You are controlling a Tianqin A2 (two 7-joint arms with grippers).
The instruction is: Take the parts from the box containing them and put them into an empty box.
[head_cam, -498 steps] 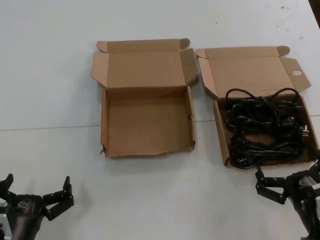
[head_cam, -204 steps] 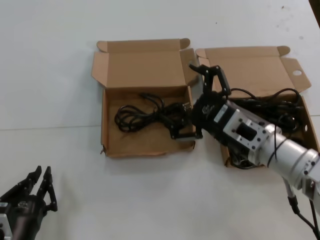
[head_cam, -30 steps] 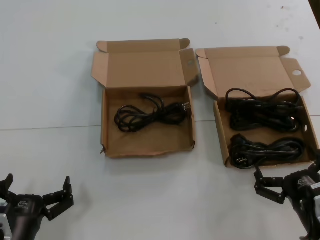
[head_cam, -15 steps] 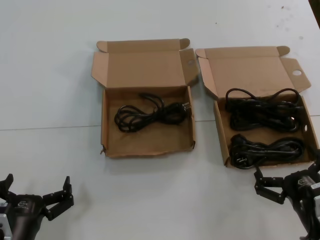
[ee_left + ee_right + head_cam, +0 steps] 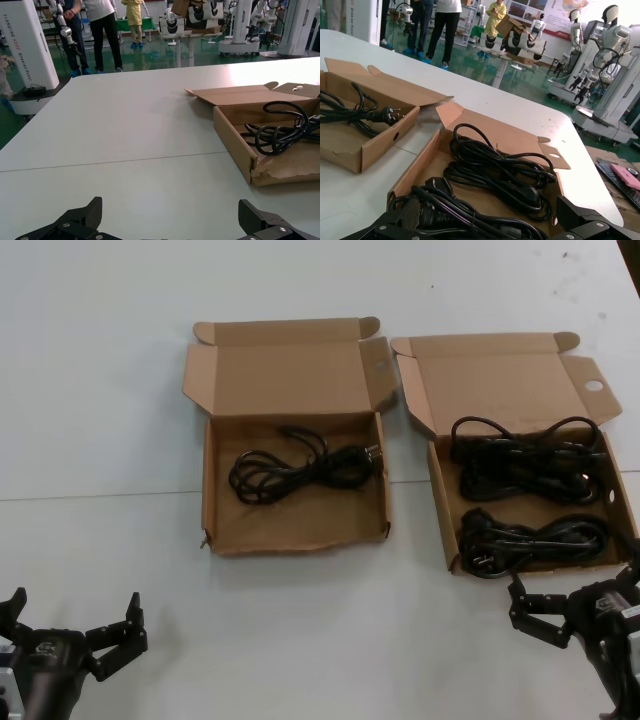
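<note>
Two shallow brown cardboard mailer boxes sit side by side on the white table [image 5: 100, 390], both with their hinged lids thrown back toward the far edge. On the robot's left, the torn-front box [image 5: 295, 455] shows a low front wall that is ragged and ripped at its near left corner. One black power cable [image 5: 300, 468] lies on its floor as a loose coil, its chunky plug pointing to the box's right wall.

Just beside it on the right, the oval-hole box [image 5: 515, 455] has a neat front wall and a clear oval cut-out in its right side flap. Inside lie two more cable bundles, apart from each other. The far bundle [image 5: 525, 458] is the larger tangle, with loops rising against the back wall. The near bundle [image 5: 530, 542] is a flatter coil along the front wall, and its plug rests at the near left corner.

Both arms are parked low at the near edge of the table. The left gripper [image 5: 70, 625] rests at the near left corner, its black fingers spread wide and holding nothing. The right gripper [image 5: 575, 605] sits at the near right corner, just in front of the oval-hole box, fingers likewise spread and bare. In the right wrist view, its two fingertips frame the coiled cables.
</note>
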